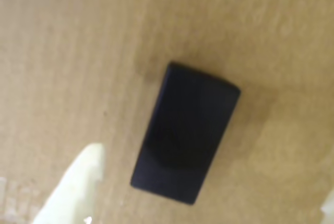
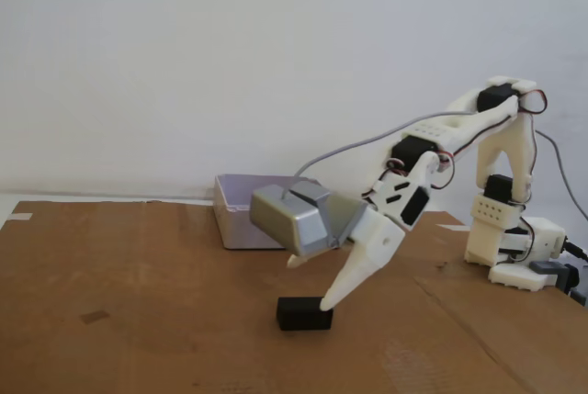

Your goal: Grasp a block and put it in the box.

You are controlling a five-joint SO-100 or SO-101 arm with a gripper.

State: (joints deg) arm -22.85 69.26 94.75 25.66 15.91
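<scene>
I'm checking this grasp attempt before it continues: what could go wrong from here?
The small matte black block lies skewed below the white fingertips, so closing may twist it or push it away. In the fixed view only one finger shows beside the block. The lilac-grey plastic box stands behind the arm, so a weak grip might drop it.

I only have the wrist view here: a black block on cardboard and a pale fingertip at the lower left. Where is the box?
Observer: In the fixed view the box sits behind the block, toward the wall, partly hidden by the arm's grey camera housing.
Operator: Is the block lifted?
Observer: No, it rests on the cardboard.
Operator: How near is the gripper?
Observer: The gripper hangs just above the block's right end; one white finger slopes down to it. Whether the jaws are open is unclear.
</scene>
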